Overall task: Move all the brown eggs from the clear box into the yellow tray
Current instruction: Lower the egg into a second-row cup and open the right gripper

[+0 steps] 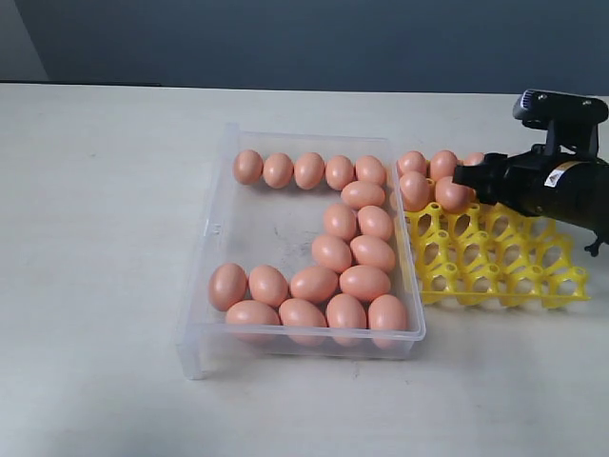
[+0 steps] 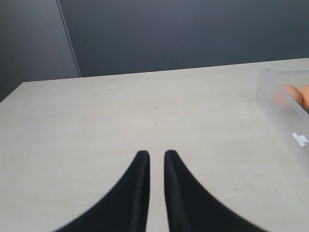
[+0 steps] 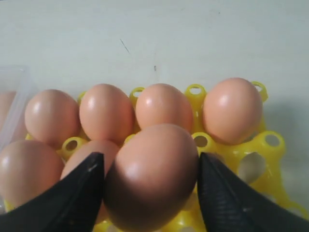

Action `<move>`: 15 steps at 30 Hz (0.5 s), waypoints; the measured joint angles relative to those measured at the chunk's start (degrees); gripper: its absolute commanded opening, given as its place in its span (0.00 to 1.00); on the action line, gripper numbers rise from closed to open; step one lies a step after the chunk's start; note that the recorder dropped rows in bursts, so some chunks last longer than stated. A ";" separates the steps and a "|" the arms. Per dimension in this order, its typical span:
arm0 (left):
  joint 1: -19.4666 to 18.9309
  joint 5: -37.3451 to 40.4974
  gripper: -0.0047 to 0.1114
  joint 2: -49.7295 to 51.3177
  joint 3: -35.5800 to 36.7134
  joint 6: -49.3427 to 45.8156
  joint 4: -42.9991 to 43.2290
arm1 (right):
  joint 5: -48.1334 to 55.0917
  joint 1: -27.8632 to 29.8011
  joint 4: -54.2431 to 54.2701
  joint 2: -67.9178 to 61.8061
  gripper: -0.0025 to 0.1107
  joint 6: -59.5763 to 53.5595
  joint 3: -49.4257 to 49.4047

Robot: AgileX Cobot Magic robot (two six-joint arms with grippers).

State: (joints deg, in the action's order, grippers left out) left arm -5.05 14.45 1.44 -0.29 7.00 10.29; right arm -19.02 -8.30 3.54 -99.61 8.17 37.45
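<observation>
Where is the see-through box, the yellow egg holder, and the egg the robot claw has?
clear box (image 1: 205,314), exterior view, on its bare near-left floor.
yellow tray (image 1: 495,276), exterior view, on its empty cups.
egg between the right gripper's fingers (image 3: 152,176), right wrist view, on the middle of its shell.
</observation>
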 measured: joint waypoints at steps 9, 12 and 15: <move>0.00 0.00 0.15 0.00 0.00 0.00 0.00 | -2.97 0.00 0.00 -1.11 0.02 -5.83 0.00; 0.00 0.00 0.15 0.00 0.00 0.00 0.00 | -3.17 0.00 0.76 -1.37 0.02 -8.17 0.00; 0.00 0.00 0.15 0.00 0.00 0.00 0.00 | -3.17 0.00 2.72 -2.12 0.02 -10.42 0.00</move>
State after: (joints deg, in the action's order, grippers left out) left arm -5.05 14.45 1.44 -0.29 7.00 10.29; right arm -22.19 -8.30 6.26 -101.73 -2.26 37.45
